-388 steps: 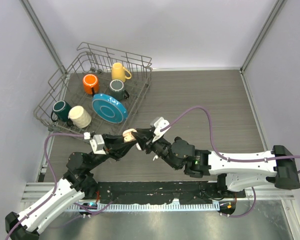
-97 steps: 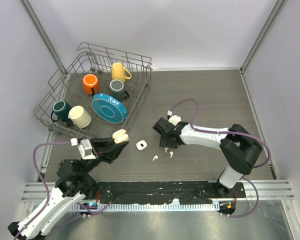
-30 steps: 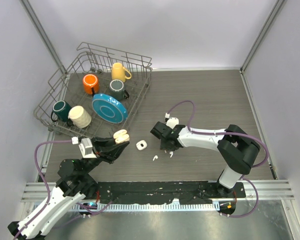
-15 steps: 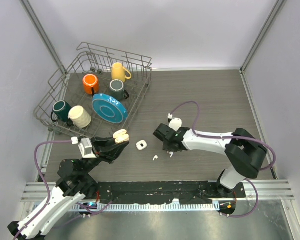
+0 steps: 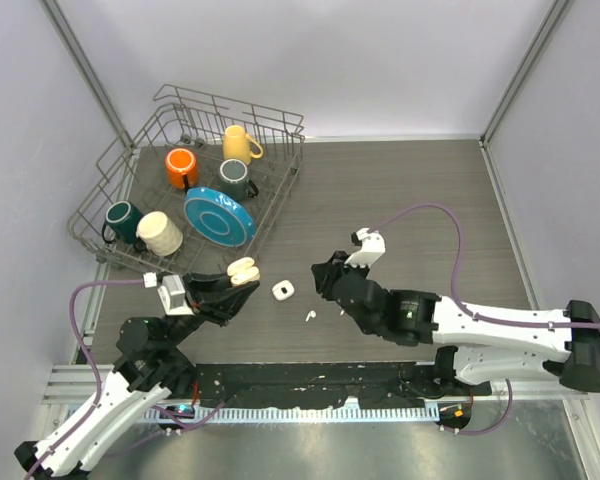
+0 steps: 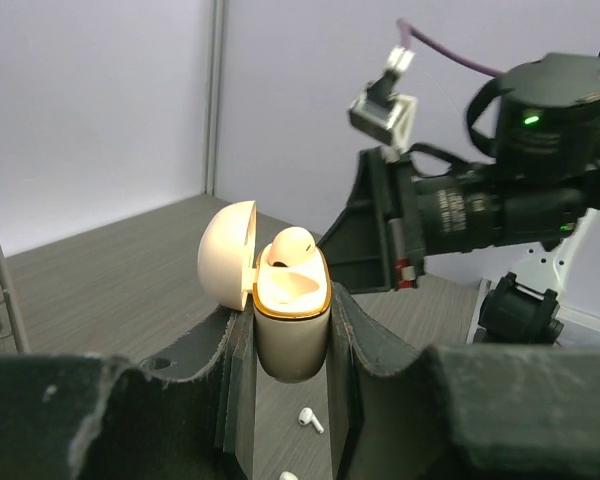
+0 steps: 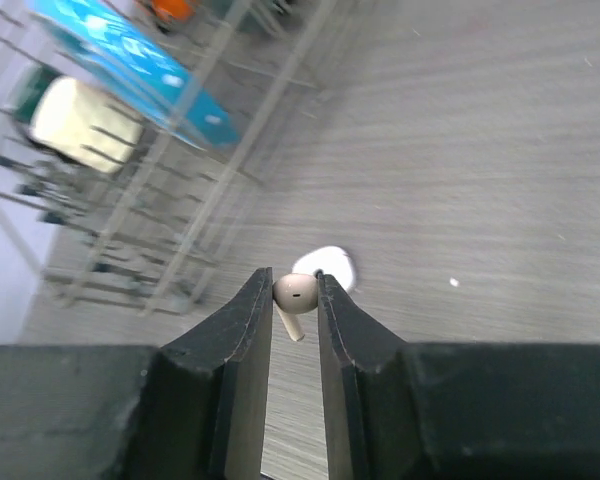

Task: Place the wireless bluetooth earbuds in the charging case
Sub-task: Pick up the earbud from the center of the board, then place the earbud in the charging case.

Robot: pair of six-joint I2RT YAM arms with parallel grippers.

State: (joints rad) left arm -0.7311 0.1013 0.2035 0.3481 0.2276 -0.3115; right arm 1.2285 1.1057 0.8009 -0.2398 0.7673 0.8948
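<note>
My left gripper is shut on an open cream charging case, held above the table. In the left wrist view the case stands upright between my fingers, lid tipped back, with one earbud seated in it. My right gripper is shut on a white stemmed earbud, stem hanging down, above the table. Two loose earbuds lie on the table. A second, white case lies between the grippers.
A wire dish rack with several mugs and a blue plate stands at the back left, and shows blurred in the right wrist view. The white case lies just beyond my right fingertips.
My right gripper has lifted off the table with an earbud pinched in it, and the right arm has swung round. The left gripper with the open case has stayed put.
</note>
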